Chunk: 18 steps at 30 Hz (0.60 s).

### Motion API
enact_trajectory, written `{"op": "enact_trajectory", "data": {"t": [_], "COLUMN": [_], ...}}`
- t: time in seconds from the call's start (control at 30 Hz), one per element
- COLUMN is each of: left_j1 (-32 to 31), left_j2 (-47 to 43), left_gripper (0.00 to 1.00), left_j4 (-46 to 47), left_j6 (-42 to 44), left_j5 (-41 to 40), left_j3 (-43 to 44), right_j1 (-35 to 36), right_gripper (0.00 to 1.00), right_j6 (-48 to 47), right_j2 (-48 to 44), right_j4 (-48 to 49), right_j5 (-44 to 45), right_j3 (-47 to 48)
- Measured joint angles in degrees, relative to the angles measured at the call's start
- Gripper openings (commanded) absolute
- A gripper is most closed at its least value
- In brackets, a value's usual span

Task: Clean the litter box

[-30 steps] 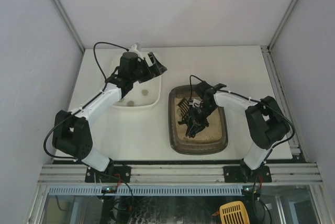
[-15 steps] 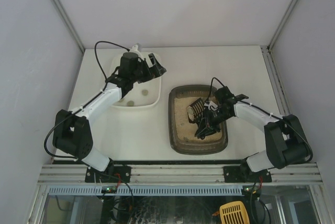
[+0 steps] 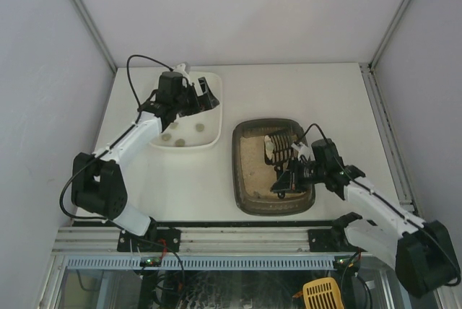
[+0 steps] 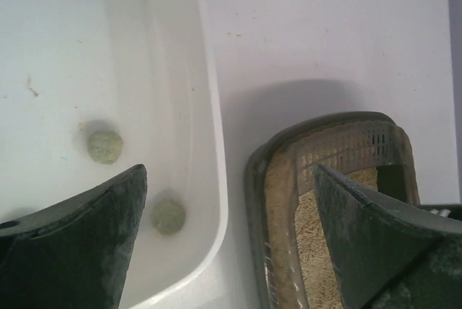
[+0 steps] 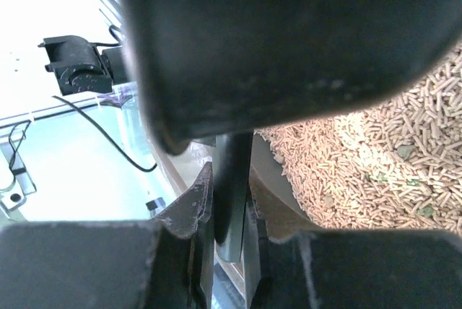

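The dark brown-grey litter box [image 3: 238, 172] with beige pellets sits right of centre; the left wrist view shows its far-left corner [image 4: 254, 179]. A dark slotted scoop [image 3: 278, 149] rests inside it, its basket [image 4: 346, 146] against the far wall. My right gripper [image 3: 287, 179] hangs over the box's right side, shut on the scoop's handle [image 5: 231, 179], with pellets [image 5: 361, 157] beside it. My left gripper [image 3: 206, 98] is open and empty above the right side of the white tub [image 3: 209, 139]. Its fingers [image 4: 72, 244] are both over the tub [image 4: 209, 143], near its right rim.
Several grey-green clumps [image 3: 180, 141] lie in the white tub, two of them close under the left gripper [image 4: 105, 146] [image 4: 168, 216]. White walls close in the table on three sides. The metal rail [image 3: 245, 237] with the arm bases runs along the near edge.
The right arm has drawn back toward the near right and straightened, carrying the scoop to the box's right side. The left gripper has shifted slightly left over the tub.
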Motion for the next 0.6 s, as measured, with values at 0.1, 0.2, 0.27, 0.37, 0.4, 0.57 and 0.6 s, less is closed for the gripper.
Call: {"op": "enact_trajectory", "data": {"t": [0.1,0.2,0.27,0.37,0.4,0.57,0.6], "left_j1": [0.7,0.8,0.9,0.9,0.9,0.9,0.9], "left_j2": [-0.5,-1.2,-1.4,-1.4,-1.4,-2.0,-2.2], "left_gripper": [1.0,1.0,1.0,1.0,1.0,1.0,1.0], "left_j4": [-0.9,-2.1,-2.9,-3.4,-3.6,-4.2,-4.2], "left_j6": [1.8,3.4,4.3,5.4,5.8,6.4,6.4], "left_j5": [-1.0,-2.4,-3.3,-4.6,-4.9,-6.0,-6.2], "left_j3": [0.0,0.0,0.0,0.0,0.0,0.0,0.0], "right_j1": [0.6,1.7,2.2,2.4,2.9,-0.7,-2.8], "right_gripper": [0.0,0.0,0.0,0.0,0.0,0.0,0.0], "right_j6": [2.9,4.7,5.5,6.4,6.3,6.7,7.6], "right_j2": [-5.8,-9.2,-10.2,-12.7,-13.4,-13.4,-14.1], "right_j4": [6.8,13.2,15.6,17.5,17.5,19.5,20.5], "right_j5": [0.5,1.5,1.6,2.7,3.0,-0.7,-1.9], "right_j3": [-4.5,-8.7,-10.4,-11.9,-11.9,-12.7,-13.5]}}
